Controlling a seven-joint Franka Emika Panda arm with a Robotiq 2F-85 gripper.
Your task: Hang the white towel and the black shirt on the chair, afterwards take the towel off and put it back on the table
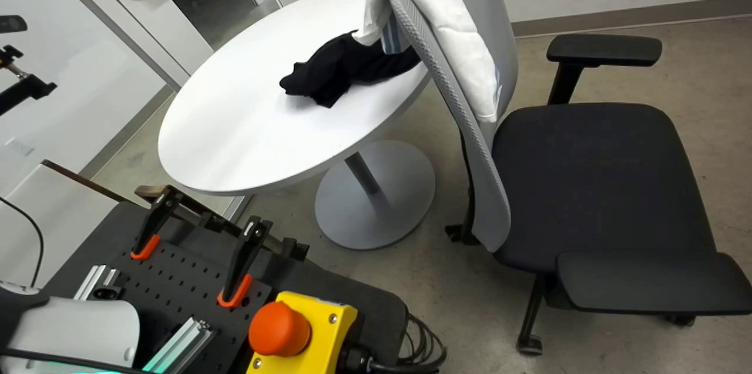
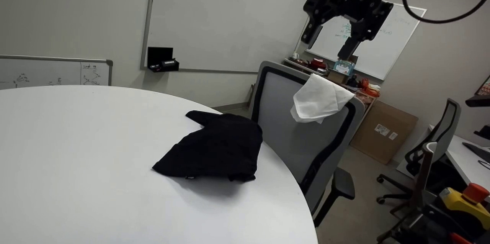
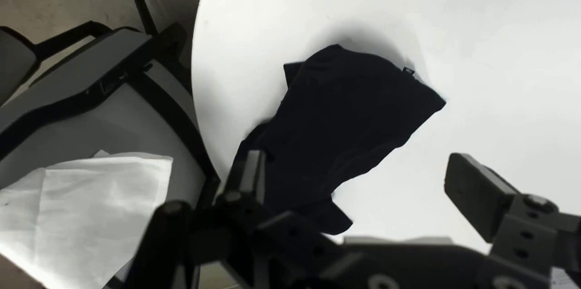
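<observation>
The white towel hangs over the top of the grey chair's backrest in both exterior views (image 1: 446,22) (image 2: 319,98). In the wrist view it lies at lower left (image 3: 86,212). The black shirt lies crumpled on the round white table (image 2: 76,182), near the edge by the chair (image 2: 291,102); it shows in both exterior views (image 1: 352,66) (image 2: 218,146) and in the wrist view (image 3: 349,112). My gripper (image 2: 328,44) is open and empty, raised above the chair back. In the wrist view its spread fingers (image 3: 356,166) frame the shirt below, apart from it. The gripper is out of view in an exterior view.
The chair's armrests (image 1: 605,50) and black seat (image 1: 599,180) stand beside the table. A dark bench with clamps (image 1: 241,262) and a yellow box with an orange button (image 1: 279,329) is near the robot base. A whiteboard (image 2: 222,18) hangs behind.
</observation>
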